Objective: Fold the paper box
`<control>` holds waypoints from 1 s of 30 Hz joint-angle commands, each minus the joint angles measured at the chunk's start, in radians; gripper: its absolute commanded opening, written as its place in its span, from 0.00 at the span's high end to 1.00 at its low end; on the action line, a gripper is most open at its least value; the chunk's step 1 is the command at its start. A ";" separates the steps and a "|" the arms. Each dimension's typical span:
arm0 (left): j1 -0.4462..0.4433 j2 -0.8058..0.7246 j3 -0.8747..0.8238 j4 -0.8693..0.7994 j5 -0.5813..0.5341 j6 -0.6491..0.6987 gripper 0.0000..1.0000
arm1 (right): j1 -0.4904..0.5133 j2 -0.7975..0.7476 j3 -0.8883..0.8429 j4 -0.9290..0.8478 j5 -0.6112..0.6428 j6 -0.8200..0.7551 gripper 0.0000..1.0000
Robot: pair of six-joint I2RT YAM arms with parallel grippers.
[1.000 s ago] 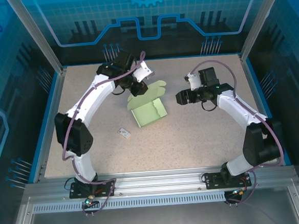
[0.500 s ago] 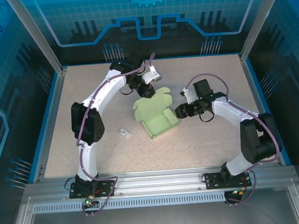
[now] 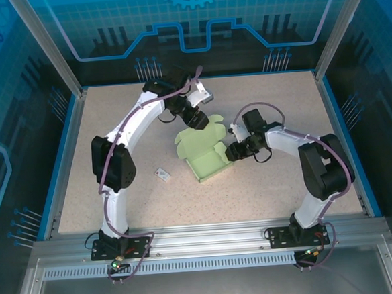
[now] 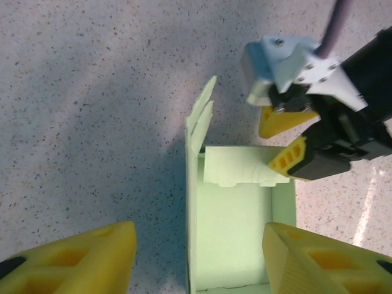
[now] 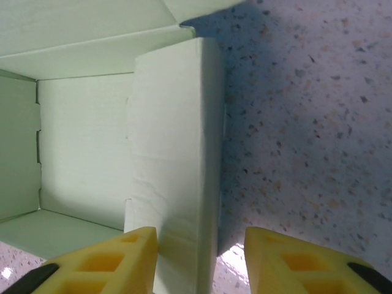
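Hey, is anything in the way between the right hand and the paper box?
Nothing visible does. The right hand is right at the paper box, its fingers on either side of one side wall.

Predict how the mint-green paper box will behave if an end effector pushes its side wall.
Probably light: the paper box likely slides on the speckled table rather than resisting. Its thin folded wall would likely flex or crease.

Mint paper box (image 3: pixel 209 162) half-folded, open-topped
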 commanded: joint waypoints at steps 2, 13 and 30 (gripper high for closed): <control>0.014 -0.126 -0.064 0.084 0.013 -0.046 0.41 | 0.030 0.041 0.060 -0.029 0.024 -0.008 0.63; 0.036 -0.377 -0.368 0.340 -0.052 -0.241 0.40 | 0.118 0.083 0.118 -0.137 0.259 -0.001 0.73; 0.038 -0.666 -0.682 0.511 -0.137 -0.520 0.38 | 0.234 0.197 0.224 -0.281 0.593 0.007 0.81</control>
